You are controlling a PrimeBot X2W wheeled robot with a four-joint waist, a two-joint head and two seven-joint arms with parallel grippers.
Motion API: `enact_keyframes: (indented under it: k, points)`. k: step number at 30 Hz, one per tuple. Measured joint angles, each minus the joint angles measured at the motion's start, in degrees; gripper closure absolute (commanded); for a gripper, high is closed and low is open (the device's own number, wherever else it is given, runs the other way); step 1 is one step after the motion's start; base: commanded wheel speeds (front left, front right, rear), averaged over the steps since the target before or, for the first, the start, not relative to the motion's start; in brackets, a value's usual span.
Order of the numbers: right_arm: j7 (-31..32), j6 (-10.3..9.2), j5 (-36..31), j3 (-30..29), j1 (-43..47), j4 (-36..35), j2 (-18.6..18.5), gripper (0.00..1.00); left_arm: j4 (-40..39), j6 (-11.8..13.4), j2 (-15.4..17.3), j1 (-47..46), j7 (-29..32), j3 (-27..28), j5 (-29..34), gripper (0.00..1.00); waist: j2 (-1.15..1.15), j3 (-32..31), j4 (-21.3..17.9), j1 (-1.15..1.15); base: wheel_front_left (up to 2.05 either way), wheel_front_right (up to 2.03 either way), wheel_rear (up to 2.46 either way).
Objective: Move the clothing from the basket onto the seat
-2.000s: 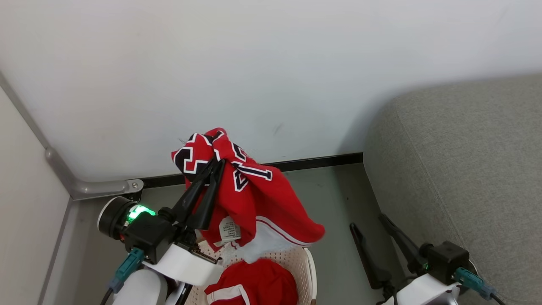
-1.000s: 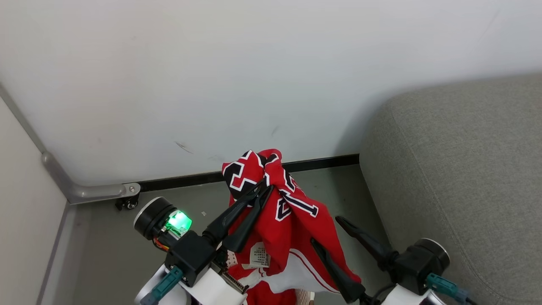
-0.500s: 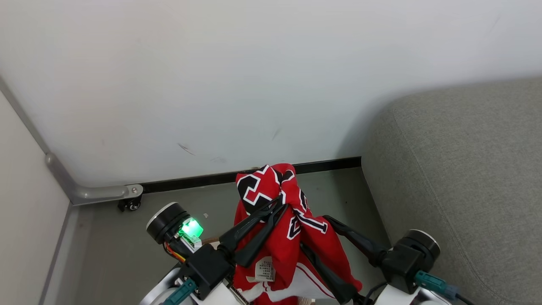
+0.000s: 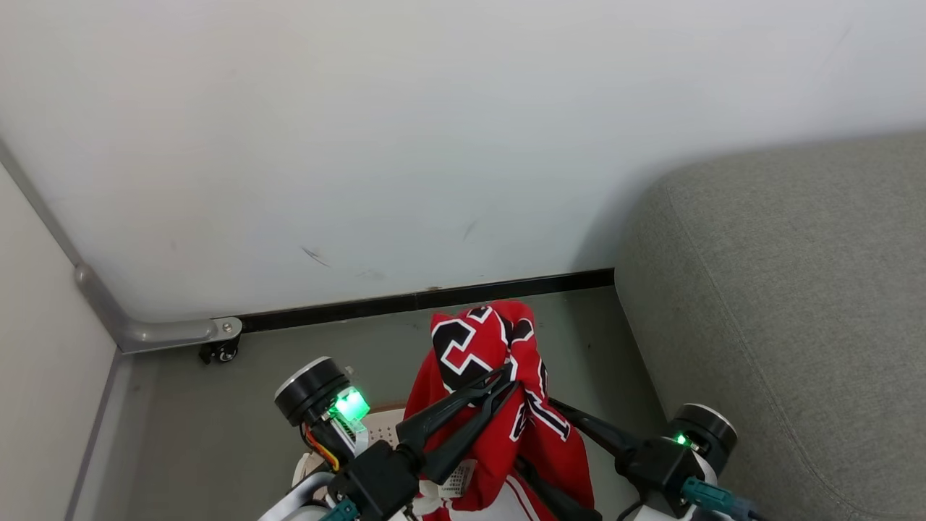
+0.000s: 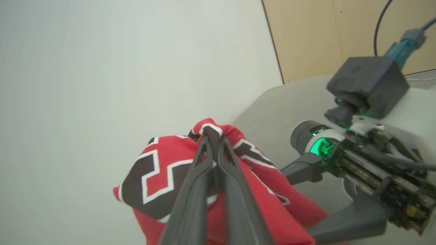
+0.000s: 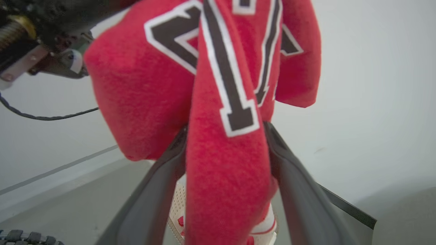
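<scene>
Lower centre, the left end effector point(image 4: 508, 381) is clenched on the jersey point(image 4: 477, 344). The right end effector point(image 6: 224, 131), spread wide, straddles it. Hanging cloth could snag there before reaching the seat point(image 4: 781, 289), right.

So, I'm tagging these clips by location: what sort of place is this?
Probably a corner of a home-like room: a grey upholstered seat beside a plain white wall with black skirting, plus a perforated laundry basket.
</scene>
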Motion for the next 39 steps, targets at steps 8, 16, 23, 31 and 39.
enact_keyframes:
  k: [8, 16, 23, 31, 39]
  points:
    - [0.00, 0.00, -0.96, 2.94, -2.68, 1.33, -0.49, 0.00, 0.27, 0.00, 0.40, -0.47, 0.00, -2.52, -1.44, 1.00, 0.00, 0.04, -0.04, 0.00, 0.00, 0.00, 0.00]
    - [0.00, 0.00, -0.94, 4.08, -3.77, 2.74, 0.15, 0.00, 0.64, 0.00, 0.97, -1.11, 0.00, -5.76, -2.50, 1.00, 0.00, -0.24, 0.31, 0.00, 0.00, 0.00, 0.00]
    - [0.00, 0.00, -0.15, 4.31, -3.76, 3.66, 0.89, 1.00, 0.82, 0.01, 1.70, -1.16, 0.00, -6.82, -2.94, 1.00, 0.00, -0.42, 0.80, 0.00, 0.00, 0.00, 0.00]
    - [0.00, 0.00, 0.91, 2.48, -3.72, 4.61, 1.70, 1.00, 1.94, 0.00, 1.85, -1.17, -0.07, -4.98, -3.79, 1.00, 0.00, -0.40, 1.23, 0.00, 0.00, 0.00, 0.00]
    - [0.00, 0.00, 1.41, -2.64, -3.67, 4.38, 3.07, 1.00, 2.14, 0.00, 1.87, -1.17, -0.09, -3.92, -4.49, 1.00, 0.00, -0.09, 1.22, 0.00, 0.00, 0.00, 0.00]
